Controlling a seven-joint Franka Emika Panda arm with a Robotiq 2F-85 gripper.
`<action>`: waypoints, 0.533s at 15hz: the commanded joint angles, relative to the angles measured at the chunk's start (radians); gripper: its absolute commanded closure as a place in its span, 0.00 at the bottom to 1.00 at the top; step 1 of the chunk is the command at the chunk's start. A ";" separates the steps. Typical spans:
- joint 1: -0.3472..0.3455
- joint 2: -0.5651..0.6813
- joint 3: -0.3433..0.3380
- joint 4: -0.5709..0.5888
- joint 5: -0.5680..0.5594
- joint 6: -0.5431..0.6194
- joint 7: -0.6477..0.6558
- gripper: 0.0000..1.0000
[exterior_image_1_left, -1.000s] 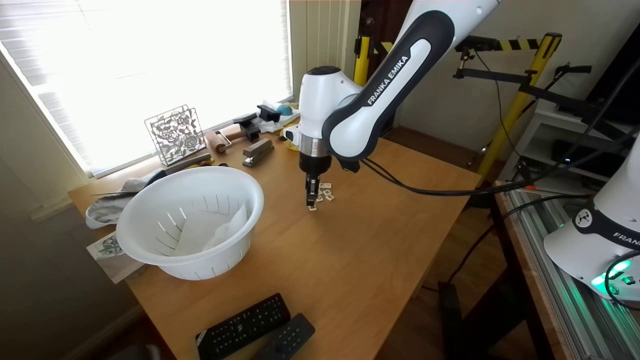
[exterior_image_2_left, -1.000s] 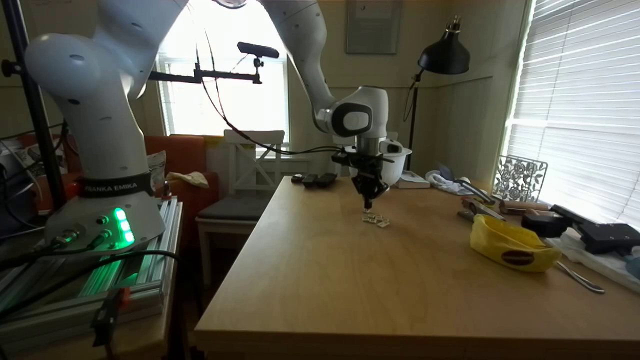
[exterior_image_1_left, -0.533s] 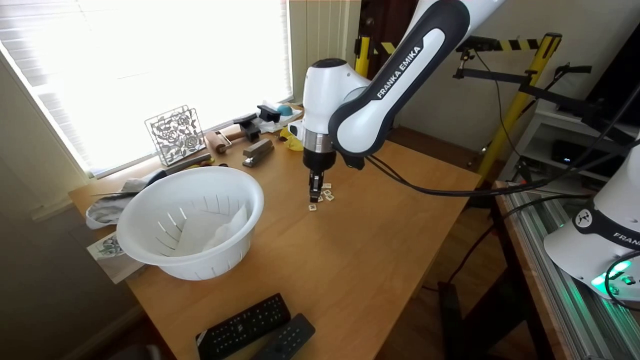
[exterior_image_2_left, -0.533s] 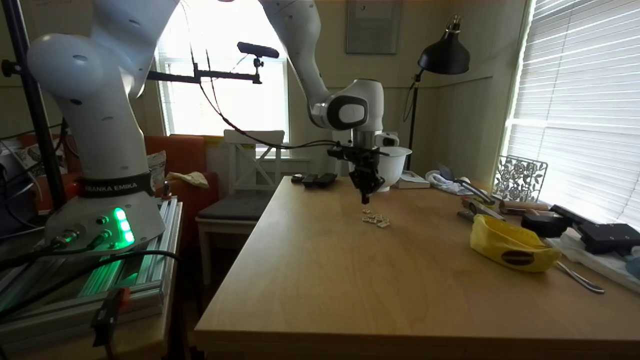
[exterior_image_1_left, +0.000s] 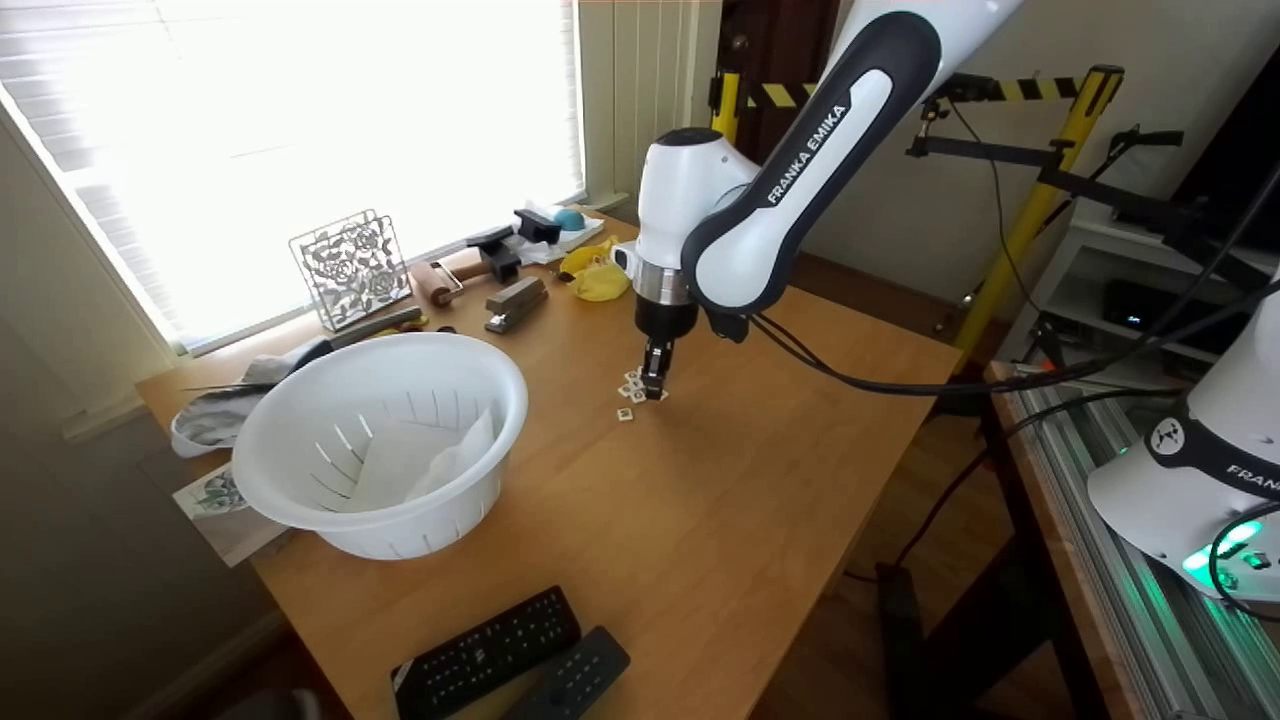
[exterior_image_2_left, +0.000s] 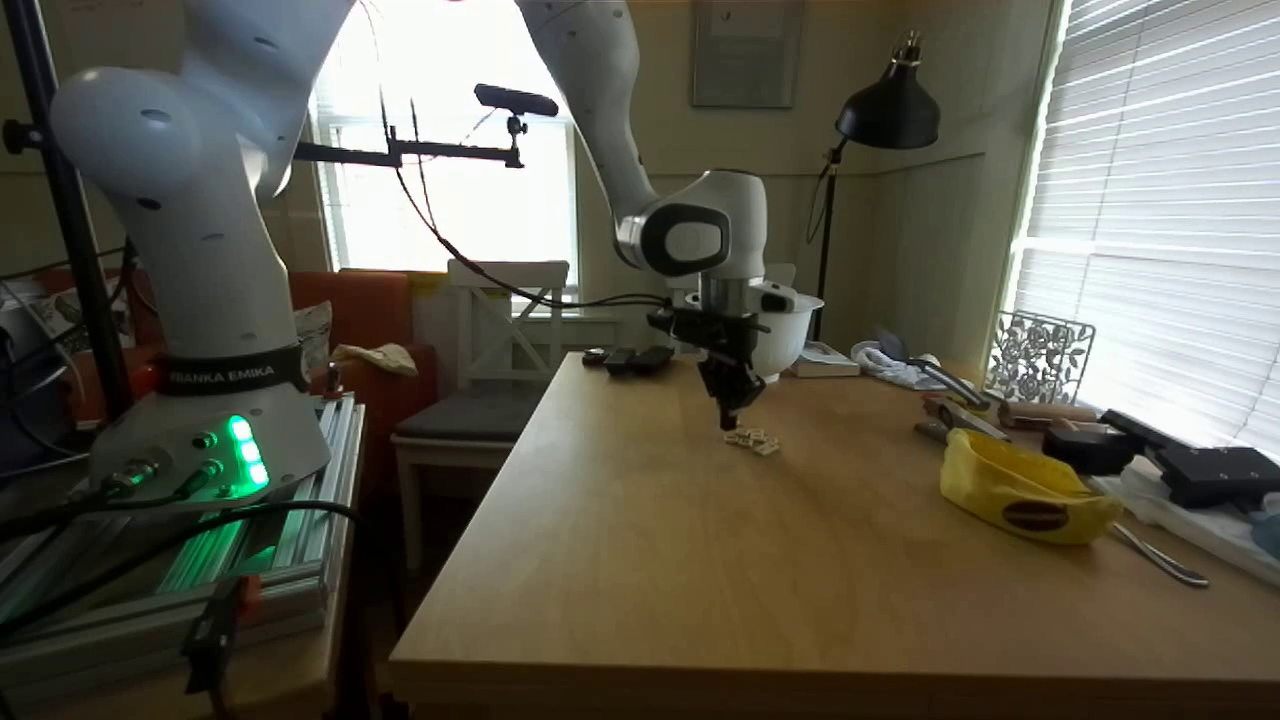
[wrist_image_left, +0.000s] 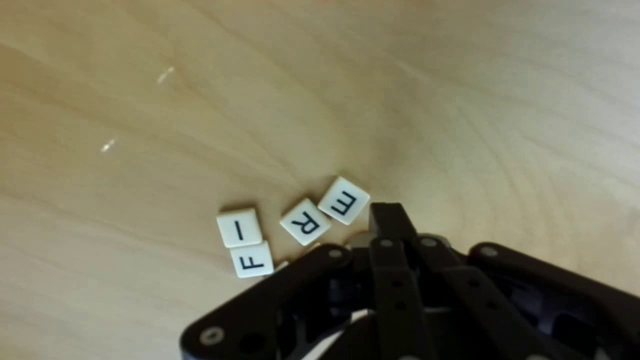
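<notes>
Displaced since the frame of a second ago: gripper, away from the lone tile and toward the worktop edge facing the robot base, now low at the near-base side of the clustered letter tiles. Gripper closed, both fingers together and pointing down; contact between fingertips and tiles not determinable.

Cluster and lone tile both on the middle part of the worktop, well in from all edges, the lone tile slightly nearer the end with the white bowl. In the wrist view, four legible faces: tile I against tile F; close by, tile R and tile E, slanted and just beside each other, tile E nearest the fingertips. Further tiles partly hidden behind the fingers.

White bowl upright by the end edge, toward the corner near the window. At the same end, toward the corner on the robot-base side, remote controls. Along the window-side edge: stapler, rose-patterned metal holder and yellow pouch.
</notes>
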 joint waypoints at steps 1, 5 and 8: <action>0.014 -0.035 -0.036 -0.055 0.003 0.069 0.051 1.00; 0.014 -0.029 -0.049 -0.056 0.000 0.104 0.065 1.00; 0.013 -0.028 -0.046 -0.053 0.001 0.118 0.066 1.00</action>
